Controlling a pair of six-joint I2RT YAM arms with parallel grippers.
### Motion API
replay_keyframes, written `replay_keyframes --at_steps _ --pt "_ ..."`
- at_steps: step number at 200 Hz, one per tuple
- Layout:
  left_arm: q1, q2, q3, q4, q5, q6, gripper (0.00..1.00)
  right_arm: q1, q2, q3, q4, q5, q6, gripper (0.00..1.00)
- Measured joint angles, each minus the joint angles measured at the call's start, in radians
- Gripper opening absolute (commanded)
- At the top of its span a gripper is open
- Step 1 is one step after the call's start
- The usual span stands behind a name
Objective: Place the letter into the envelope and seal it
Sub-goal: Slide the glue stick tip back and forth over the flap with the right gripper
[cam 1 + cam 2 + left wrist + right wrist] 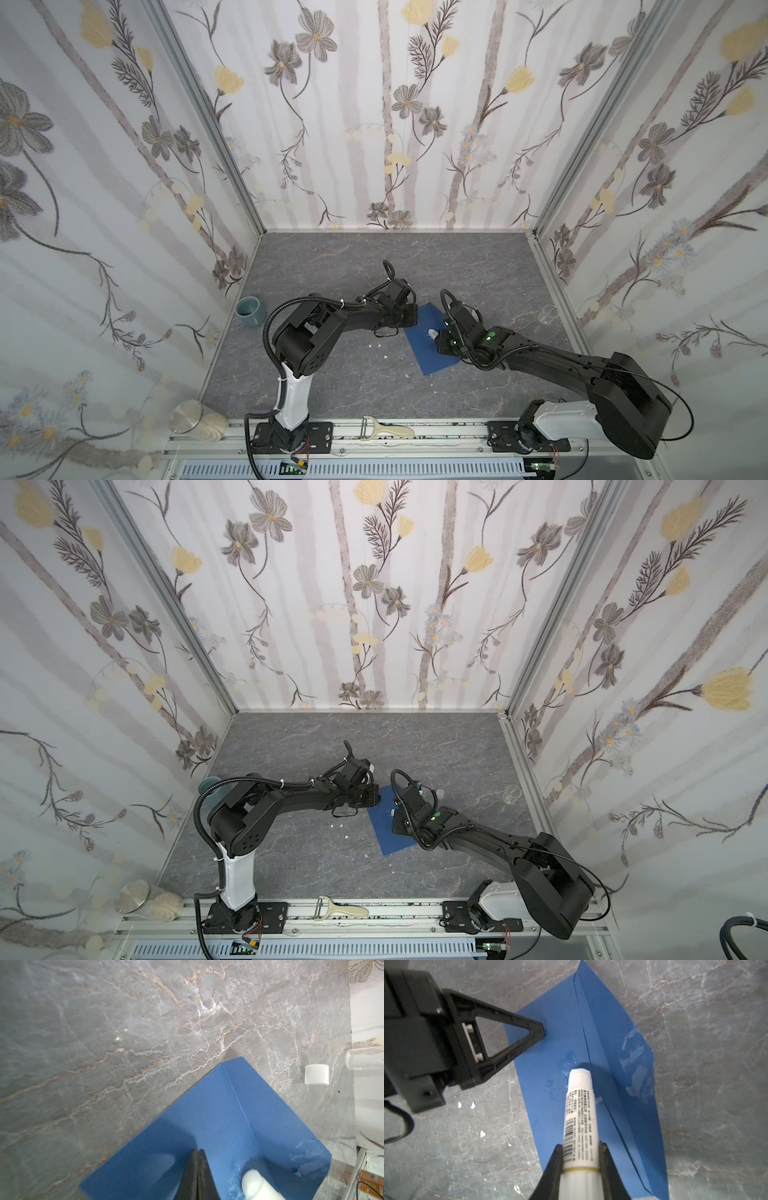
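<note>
Left gripper (540,1029) fully closed, empty, tips pressing envelope (560,1022) onto counter (332,266) centre. Right gripper (580,1146) clamps glue stick (580,1105), tip beside flap crease.

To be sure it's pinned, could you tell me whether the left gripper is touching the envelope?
Touching. In the right wrist view the left gripper, jaws shut, meets the envelope with no gap.

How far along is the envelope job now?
Done, apparently: no letter in view, so probably inside the envelope; glue smears on its open flap. In hand: shut left gripper rests on the envelope; right gripper holds the glue stick at the fold. Left: close and press the flap.
</note>
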Motion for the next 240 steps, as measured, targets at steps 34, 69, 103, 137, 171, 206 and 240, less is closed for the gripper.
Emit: replay_keyframes --at_steps 34,69,103,137,171,206,240 --pt "-0.007 -0.002 -0.003 0.002 -0.009 -0.016 0.00 -0.024 0.061 0.039 0.040 0.003 -0.037 0.00" --pt "-0.016 -0.004 -0.008 0.002 0.012 -0.023 0.00 -0.035 0.015 0.044 -0.006 0.007 -0.058 0.00" --pt "-0.016 -0.004 -0.008 0.002 0.014 -0.027 0.00 -0.036 -0.110 0.050 -0.085 0.029 -0.068 0.00" --pt "-0.017 -0.004 -0.006 0.000 0.014 -0.041 0.00 -0.011 -0.169 0.005 -0.132 0.025 -0.061 0.00" --pt "-0.018 -0.004 -0.006 -0.001 0.012 -0.045 0.00 0.036 -0.180 -0.040 -0.162 0.007 -0.020 0.00" --pt "-0.019 -0.003 -0.006 -0.001 0.013 -0.046 0.00 0.044 -0.155 -0.058 -0.133 -0.005 0.006 0.00" --pt "-0.021 -0.003 -0.006 -0.001 0.012 -0.049 0.00 0.046 -0.079 -0.042 -0.044 -0.003 0.014 0.00"
